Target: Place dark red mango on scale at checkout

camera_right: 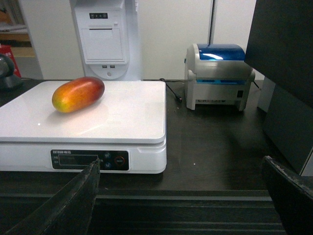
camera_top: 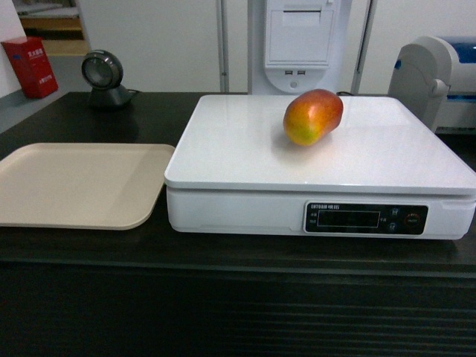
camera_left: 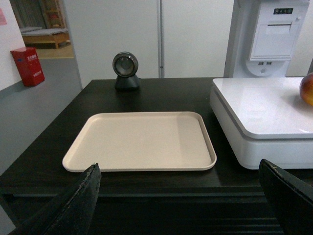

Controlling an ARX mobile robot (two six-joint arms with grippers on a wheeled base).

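Observation:
The dark red mango (camera_top: 312,117) lies on its side on the white platform of the scale (camera_top: 245,149), toward the back right; it also shows in the right wrist view as the mango (camera_right: 78,94) on the scale (camera_right: 122,112), and its edge (camera_left: 308,89) shows in the left wrist view. The scale stands on the black checkout counter (camera_top: 223,297) with its slatted front. My left gripper (camera_left: 178,169) is open and empty, held off the counter's front edge before the tray. My right gripper (camera_right: 181,164) is open and empty, in front of the scale's right corner. Neither gripper shows in the head view.
A beige tray (camera_top: 78,182) lies left of the scale. A round scanner (camera_top: 104,78) stands at the back left. A receipt printer column (camera_top: 297,37) rises behind the scale. A blue-and-grey label printer (camera_right: 217,76) sits at the back right beside a dark monitor (camera_right: 283,73).

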